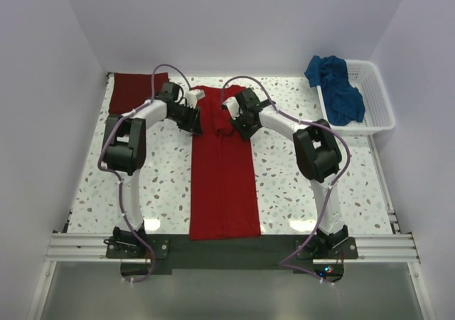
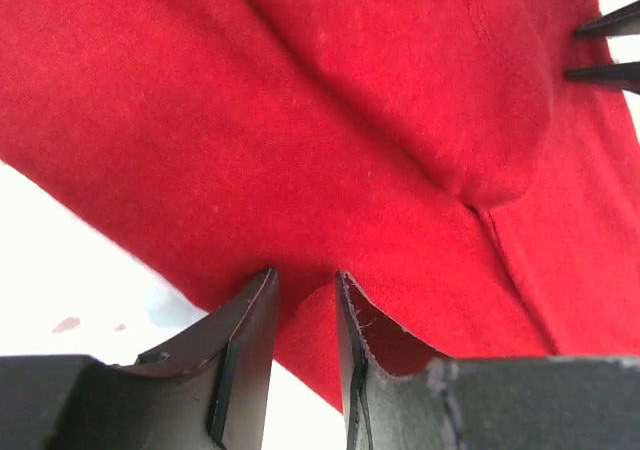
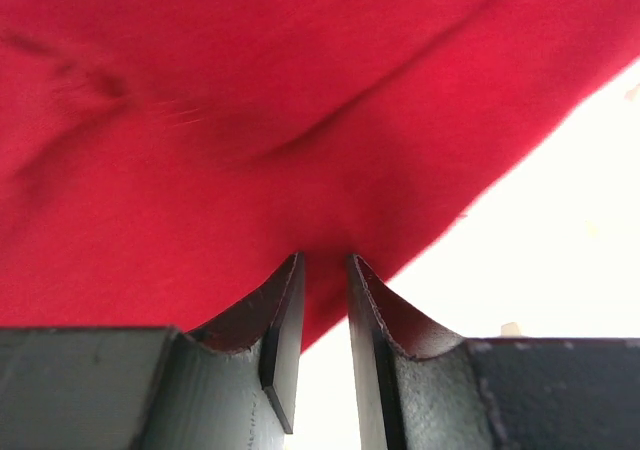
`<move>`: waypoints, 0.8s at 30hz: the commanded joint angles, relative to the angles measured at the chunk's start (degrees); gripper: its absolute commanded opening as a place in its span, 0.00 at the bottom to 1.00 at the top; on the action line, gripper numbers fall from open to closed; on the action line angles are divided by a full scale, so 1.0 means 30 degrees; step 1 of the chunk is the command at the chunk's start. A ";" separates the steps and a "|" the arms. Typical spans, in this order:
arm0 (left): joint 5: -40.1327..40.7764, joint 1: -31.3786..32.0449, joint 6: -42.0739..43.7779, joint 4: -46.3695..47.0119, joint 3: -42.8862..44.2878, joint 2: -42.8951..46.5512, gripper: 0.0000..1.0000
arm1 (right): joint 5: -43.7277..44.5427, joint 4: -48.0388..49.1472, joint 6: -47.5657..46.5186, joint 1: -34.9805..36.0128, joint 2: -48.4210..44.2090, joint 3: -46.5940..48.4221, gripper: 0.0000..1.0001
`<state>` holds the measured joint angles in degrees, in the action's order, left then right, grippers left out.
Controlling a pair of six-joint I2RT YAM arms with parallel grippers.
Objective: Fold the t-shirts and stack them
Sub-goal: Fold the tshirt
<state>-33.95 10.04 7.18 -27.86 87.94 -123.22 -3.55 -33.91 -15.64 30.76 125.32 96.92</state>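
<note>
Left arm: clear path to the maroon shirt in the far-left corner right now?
Probably yes. The maroon shirt lies flat just left of the left fingers, with nothing between. Those fingers straddle the edge of the red shirt, so they'd have to leave it first.

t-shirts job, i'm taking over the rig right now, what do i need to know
Grippers: the left gripper has its jaws narrow, astride the far left edge of the red shirt, with cloth between them. Whether the grip is firm is unclear. The right gripper is the same on the far right edge.
Things: the red shirt lies as a long strip down the middle of the table, sides folded in. The maroon shirt is folded flat in the far left corner. The blue shirt is bunched in the basket, far right.
Done: maroon folded, red folded lengthwise.
Left: fold red crosswise, probably stack it on maroon, then fold and stack blue.
</note>
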 commanded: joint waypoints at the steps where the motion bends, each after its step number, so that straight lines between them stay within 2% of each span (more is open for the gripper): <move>1: 0.0947 0.0139 0.0214 0.0409 0.1298 -0.1519 0.34 | 0.1474 0.1957 0.0291 -0.0527 0.0413 0.0356 0.27; 7: 0.1123 0.0109 -0.0137 0.0380 0.4344 -0.3749 0.34 | 0.1915 0.2312 0.0788 -0.1465 0.2257 0.2198 0.26; 10: 0.1181 0.0109 -0.0313 0.0204 0.5780 -0.4714 0.35 | 0.1419 0.0209 0.1081 -0.1933 0.3810 0.4595 0.26; 15: 0.1445 0.0080 -0.0605 0.0087 0.7335 -0.5537 0.37 | 0.0749 -0.1321 0.1550 -0.2490 0.5305 0.6741 0.27; 18: 0.1562 0.0051 -0.0636 0.0115 0.7658 -0.5509 0.41 | 0.0454 -0.1236 0.1347 -0.2520 0.5163 0.6921 0.30; 20: 0.1417 -0.0182 -0.0519 0.0261 0.7804 -0.4955 0.44 | -0.1270 -0.2023 0.1346 -0.2549 0.4519 0.7299 0.36; 22: -0.0335 -0.0562 -0.0313 0.0757 0.7543 -0.3586 0.50 | -0.3314 -0.2987 0.1608 -0.2520 0.3121 0.7796 0.40; 23: -0.0951 -0.0971 -0.0284 0.1427 0.7165 -0.2967 0.59 | -0.3792 -0.3138 0.1638 -0.2491 0.2357 0.7857 0.47; 24: -0.1798 -0.1149 -0.0284 0.1724 0.6958 -0.2322 0.72 | -0.4145 -0.3227 0.1523 -0.2520 0.1624 0.7829 0.52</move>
<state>-35.35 9.72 5.74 -26.61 109.58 -136.46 -8.21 -37.93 -11.38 22.94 137.82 117.97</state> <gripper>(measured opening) 0.664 0.479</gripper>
